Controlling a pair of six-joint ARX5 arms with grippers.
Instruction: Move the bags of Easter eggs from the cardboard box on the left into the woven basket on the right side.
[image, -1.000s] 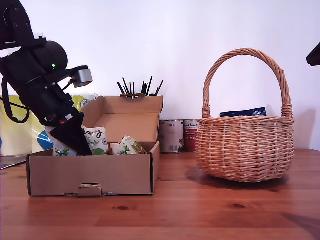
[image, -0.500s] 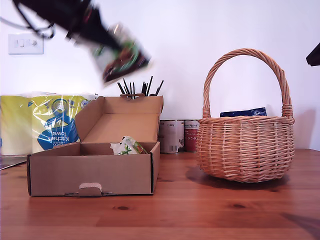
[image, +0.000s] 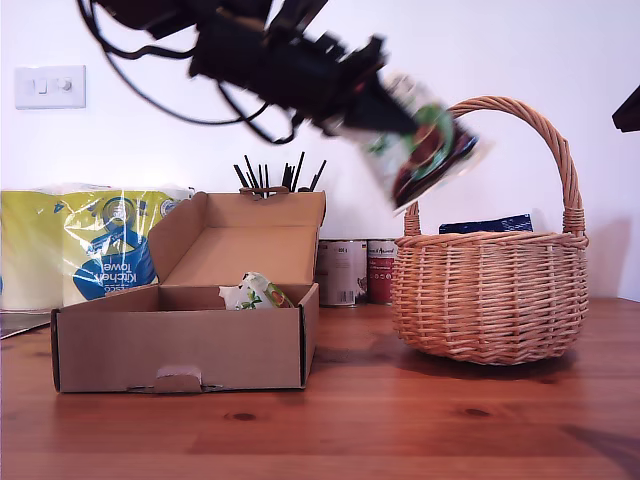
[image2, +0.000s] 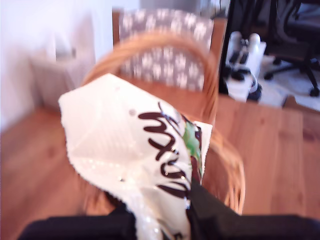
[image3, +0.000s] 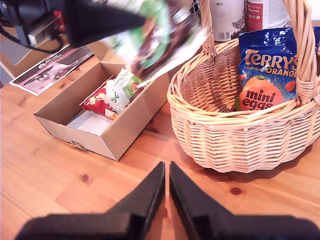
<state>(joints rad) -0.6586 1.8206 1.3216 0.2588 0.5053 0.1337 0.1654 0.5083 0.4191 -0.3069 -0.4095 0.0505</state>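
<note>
Galaxy bag (image: 425, 150): white pouch with green and brown print, blurred, in the air at the woven basket's handle on the exterior view's left side of it, above the rim.
First hand (image2: 187, 200): clamped on the Galaxy bag's lower edge; black arm reaching in from the exterior view's upper left.
Terry's Orange bag (image3: 266, 67): dark blue, standing inside the woven basket against its far wall.
Woven basket (image: 490, 300): on the table at the exterior view's right, handle upright.
Cardboard box (image: 180, 345): at the exterior view's left, lid flap raised; holds a white-green pouch (image3: 120, 87), a red pouch (image3: 96, 101), a flat clear packet.
Second hand (image3: 166, 187): fingers nearly together, empty, above the table (image: 400, 430) near the basket.
Behind: two tin cans (image: 355, 270), kitchen towel pack (image: 95, 245).
</note>
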